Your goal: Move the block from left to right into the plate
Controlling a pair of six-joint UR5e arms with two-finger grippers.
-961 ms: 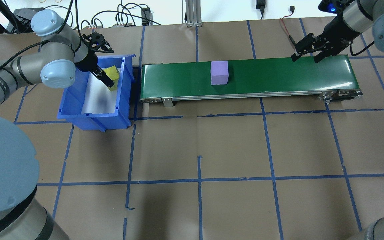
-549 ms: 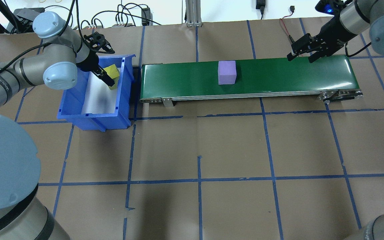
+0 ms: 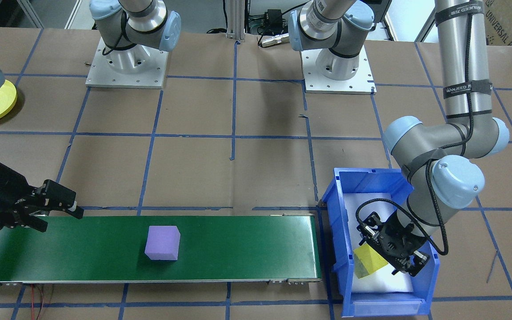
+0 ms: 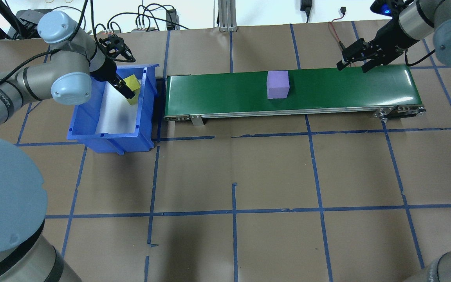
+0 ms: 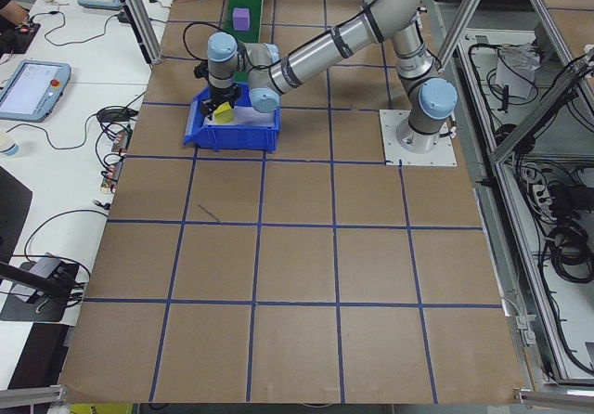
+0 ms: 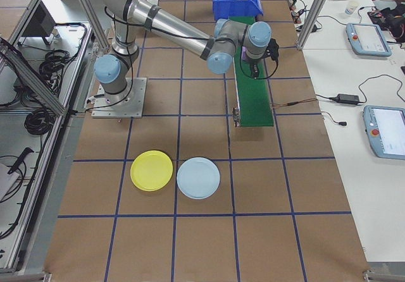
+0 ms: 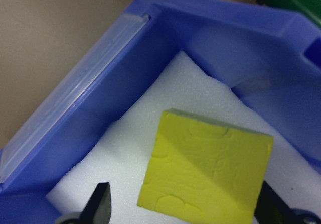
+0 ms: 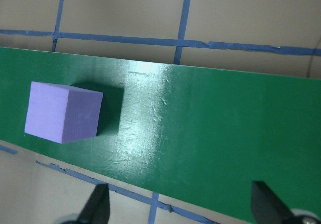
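Left hand (image 4: 125, 89) open astride tilted yellow block (image 7: 208, 171); right hand (image 4: 354, 64) open.

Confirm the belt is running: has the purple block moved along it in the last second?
Yes. The purple block has travelled along the green belt, away from the blue bin, toward the right hand.

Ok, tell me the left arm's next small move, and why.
Probably close the left gripper on the yellow block and lift. Its fingers sit open on either side of the block inside the blue bin. The purple block is already out on the belt, with the right gripper open over the far end.
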